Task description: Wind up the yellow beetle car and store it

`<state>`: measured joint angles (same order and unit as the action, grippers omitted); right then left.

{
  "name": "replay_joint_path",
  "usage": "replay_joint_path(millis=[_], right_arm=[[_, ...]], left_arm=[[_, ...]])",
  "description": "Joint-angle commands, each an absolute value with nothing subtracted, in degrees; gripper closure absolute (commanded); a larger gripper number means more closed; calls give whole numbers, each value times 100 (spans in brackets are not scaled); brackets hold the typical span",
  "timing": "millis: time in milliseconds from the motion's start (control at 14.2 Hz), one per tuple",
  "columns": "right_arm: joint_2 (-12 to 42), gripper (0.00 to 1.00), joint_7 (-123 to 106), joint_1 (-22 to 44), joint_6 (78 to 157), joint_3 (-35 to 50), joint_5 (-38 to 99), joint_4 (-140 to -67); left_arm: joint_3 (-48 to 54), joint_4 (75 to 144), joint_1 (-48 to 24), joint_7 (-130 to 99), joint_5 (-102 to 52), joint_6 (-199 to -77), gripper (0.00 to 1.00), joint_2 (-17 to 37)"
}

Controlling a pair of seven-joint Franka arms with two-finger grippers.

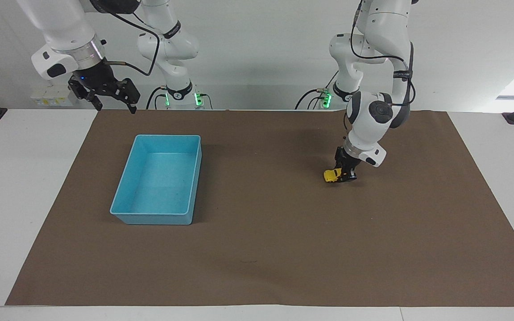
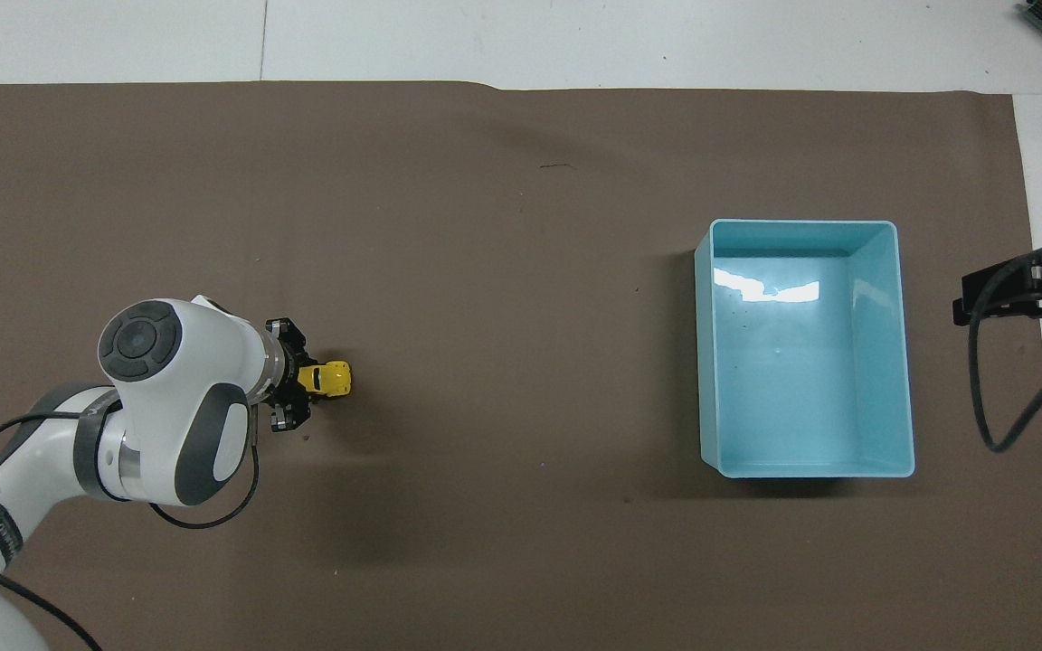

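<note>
The yellow beetle car (image 1: 331, 175) (image 2: 329, 378) is a tiny bright yellow toy resting on the brown mat toward the left arm's end of the table. My left gripper (image 1: 344, 174) (image 2: 302, 387) is down at the mat and shut on the car's rear end, with the car's nose pointing toward the blue bin (image 1: 159, 183) (image 2: 804, 348). The bin holds nothing. My right gripper (image 1: 113, 100) waits open, up in the air over the mat's edge at the right arm's end; only its edge (image 2: 1023, 294) shows in the overhead view.
The brown mat (image 1: 266, 249) covers most of the white table (image 1: 20, 178). The blue bin is the only other object on it, toward the right arm's end.
</note>
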<state>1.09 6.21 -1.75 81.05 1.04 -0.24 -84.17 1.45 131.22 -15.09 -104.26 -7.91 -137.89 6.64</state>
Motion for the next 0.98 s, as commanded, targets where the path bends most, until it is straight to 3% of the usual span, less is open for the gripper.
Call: replay_joint_path(millis=[0,211,281,914], right_arm=[[44,0,510,-246,8183,132,26,-8473],[44,0,492,-246,8174,132,26,-8473],[44,0,483,-246,8183,132,26,-8473],[44,0,483,-237,8174,132,26,-8473]], left_arm=[[123,13096,-1336,-10265,-747,-14072,75,1028],[123,12781,-1336,-10309,-738,-13617,24,976],[123,12579,-1345,-10327,-738,-13327,0,976],[123,11770,-1398,-10538,-703,-12551,0,861]])
